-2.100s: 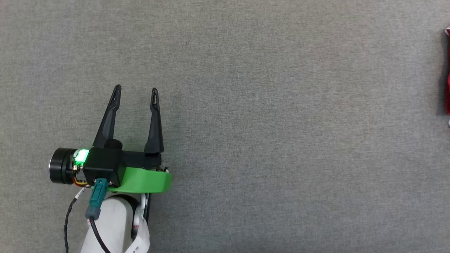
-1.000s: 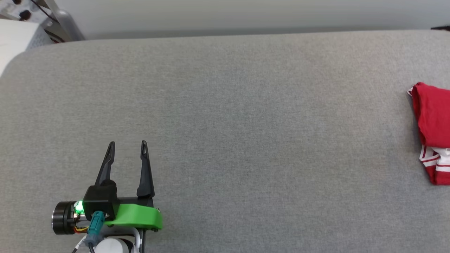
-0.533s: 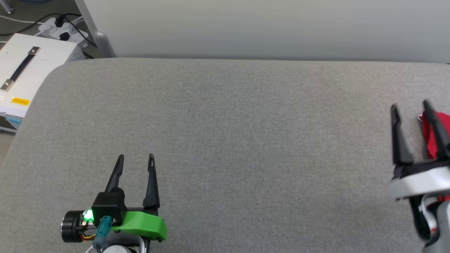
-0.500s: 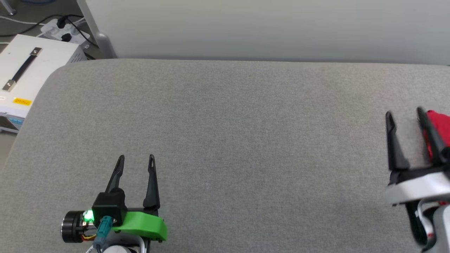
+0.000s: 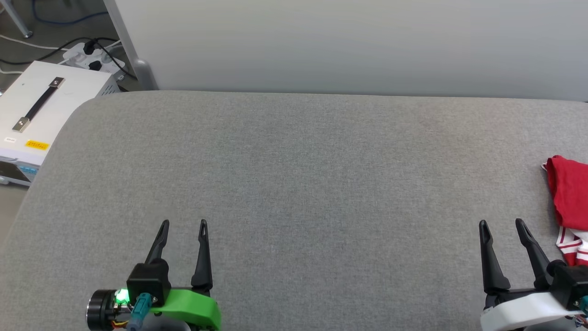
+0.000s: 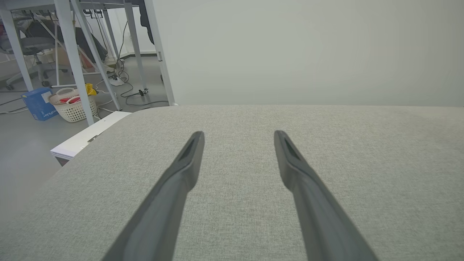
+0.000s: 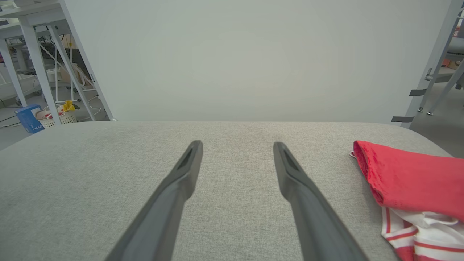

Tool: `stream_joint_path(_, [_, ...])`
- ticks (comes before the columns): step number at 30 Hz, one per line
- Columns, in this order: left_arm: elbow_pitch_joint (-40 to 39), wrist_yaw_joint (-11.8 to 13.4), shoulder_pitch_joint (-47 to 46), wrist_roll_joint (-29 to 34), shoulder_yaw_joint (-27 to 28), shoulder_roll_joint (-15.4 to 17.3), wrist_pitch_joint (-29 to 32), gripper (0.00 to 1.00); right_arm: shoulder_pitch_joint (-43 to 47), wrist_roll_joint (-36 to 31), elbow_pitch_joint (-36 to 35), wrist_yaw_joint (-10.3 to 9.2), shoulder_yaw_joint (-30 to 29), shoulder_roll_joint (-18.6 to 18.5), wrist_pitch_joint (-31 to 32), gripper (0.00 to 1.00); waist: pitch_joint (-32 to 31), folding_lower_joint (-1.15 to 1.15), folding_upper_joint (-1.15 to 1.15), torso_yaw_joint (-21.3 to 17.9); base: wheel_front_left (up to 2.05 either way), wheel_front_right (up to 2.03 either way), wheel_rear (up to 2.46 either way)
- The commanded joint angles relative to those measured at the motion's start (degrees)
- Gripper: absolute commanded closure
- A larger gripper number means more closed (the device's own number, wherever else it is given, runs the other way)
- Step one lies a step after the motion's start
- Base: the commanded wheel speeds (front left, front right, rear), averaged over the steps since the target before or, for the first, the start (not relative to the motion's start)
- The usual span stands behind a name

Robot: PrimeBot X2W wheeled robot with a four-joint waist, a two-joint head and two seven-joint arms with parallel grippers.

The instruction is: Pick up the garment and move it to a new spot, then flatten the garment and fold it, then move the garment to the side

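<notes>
One grey desk point(image 5: 294, 184) carries the garment point(image 5: 568, 197), bunched red over striped white trim, at its right edge. Left fingers point(image 5: 202, 262) and right fingers point(image 5: 490, 262): spread wide, holding nothing, right pair near the garment. Fits either awaiting pickup or already set aside; step unsettled, no move named.

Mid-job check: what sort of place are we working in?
Probably a lab or workshop, not a home: a grey fabric-covered table against a plain partition, metal bench legs behind it, and a white equipment case beside a power strip.
</notes>
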Motion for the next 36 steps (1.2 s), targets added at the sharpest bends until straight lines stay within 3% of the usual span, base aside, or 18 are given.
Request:
stream_joint_path(1, [0.14,-0.33,1.18,-0.4,-0.04,-0.28,-0.33,0.0,0.82,-0.58,-0.63,-0.04,-0.26,0.22,-0.27,0.0,-0.21,0.0,0.0,-0.18,0.0,0.0,0.0])
stream_joint_path(13, [0.44,-0.81,1.33,-0.33,0.2,-0.4,-0.33,0.0,1.73,-1.51,-0.63,-0.04,-0.16,0.58,-0.27,0.0,-0.39,0.0,0.0,-0.19,0.0,0.0,0.0])
stream_joint_path(14, [0.47,-0.54,0.86,-0.19,0.13,-0.13,0.0,1.0,1.22,-1.17,-0.52,0.0,-0.18,0.45,0.0,1.0,-0.39,0.0,0.0,-0.19,0.0,0.0,0.0])
stream_joint_path(36, [-0.44,-0.38,0.49,0.4,0.57,-0.19,2.24,1.0,0.24,-2.56,-0.64,-0.01,0.18,0.87,2.24,1.0,-0.62,0.0,0.0,-0.57,0.0,0.0,0.0])
